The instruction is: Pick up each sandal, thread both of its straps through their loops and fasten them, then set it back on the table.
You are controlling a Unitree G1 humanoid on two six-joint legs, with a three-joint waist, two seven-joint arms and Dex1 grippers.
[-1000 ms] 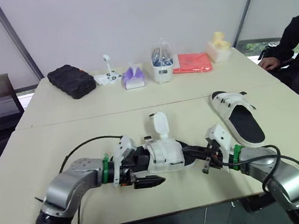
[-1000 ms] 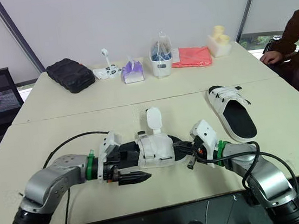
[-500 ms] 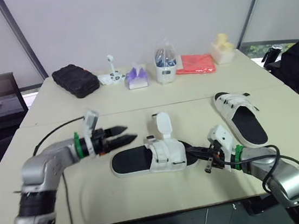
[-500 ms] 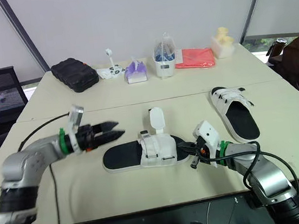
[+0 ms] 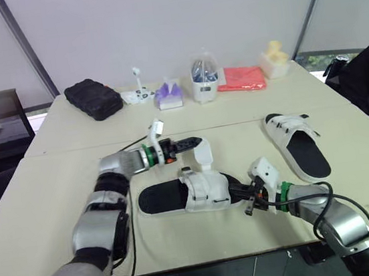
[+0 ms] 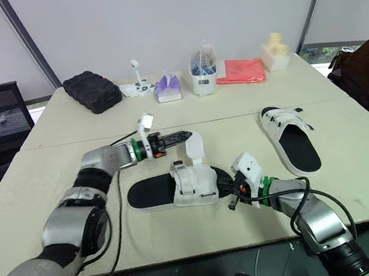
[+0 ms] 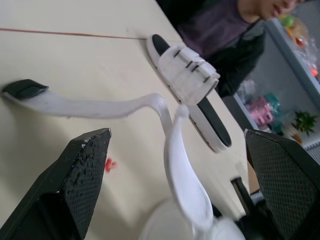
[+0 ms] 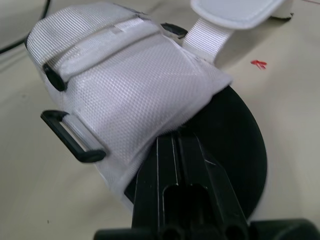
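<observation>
Black-soled white fabric sandal [image 5: 204, 191] lay on the beige table [image 5: 57, 194], right gripper [image 5: 246, 192] resting shut on its sole, 1 strap [image 5: 203, 156] unthreaded between the left gripper's [image 5: 197, 139] wide-open fingers; 2nd sandal [image 5: 298, 147] looked fastened.

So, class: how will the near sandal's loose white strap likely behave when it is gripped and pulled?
Probably floppy: the strap stands bent in a curve rather than straight. Likely light, being thin webbing. The sandal may drag along the table unless held.

No readable word, brand, number or sign anywhere; none on the near sandal [image 5: 201, 191], the other sandal [image 5: 298, 145], or the red packet [image 5: 240, 77] at the tabletop's [image 5: 56, 187] far edge.
</observation>
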